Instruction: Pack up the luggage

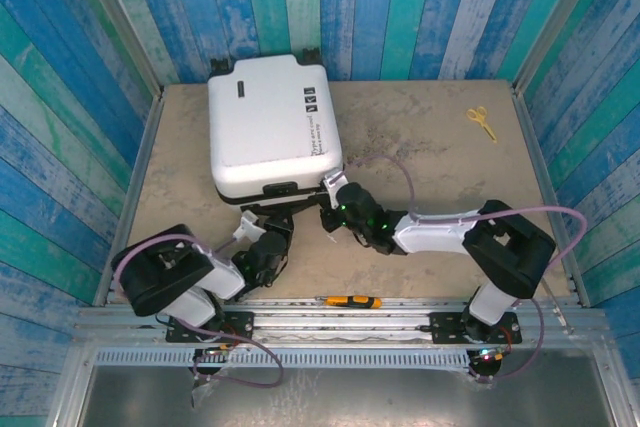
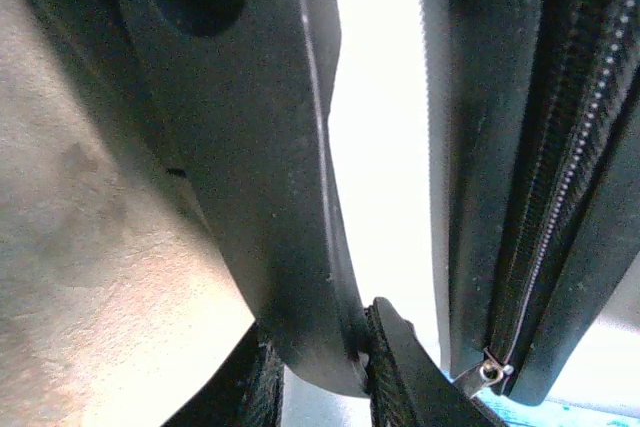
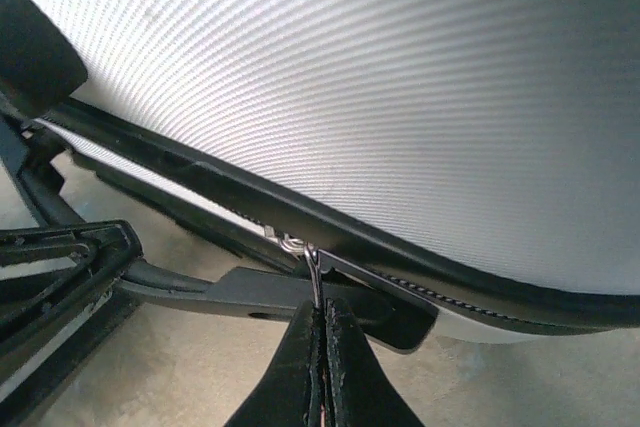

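The luggage (image 1: 268, 125) is a white hard-shell suitcase lying flat at the table's back left, lid down. My left gripper (image 1: 262, 221) sits at its near edge. In the left wrist view that gripper (image 2: 325, 339) is shut on a black handle piece (image 2: 270, 197), with one finger on each side. A zipper track and its small metal pull (image 2: 487, 373) run along the right. My right gripper (image 1: 333, 193) is at the suitcase's near right corner. In the right wrist view it (image 3: 320, 313) is shut on a thin metal zipper pull (image 3: 314, 272) below the white shell (image 3: 380, 77).
Yellow scissors (image 1: 482, 122) lie at the back right of the table. An orange and black utility knife (image 1: 350, 301) rests on the rail (image 1: 400, 315) between the arm bases. Blue plank walls enclose the table on three sides.
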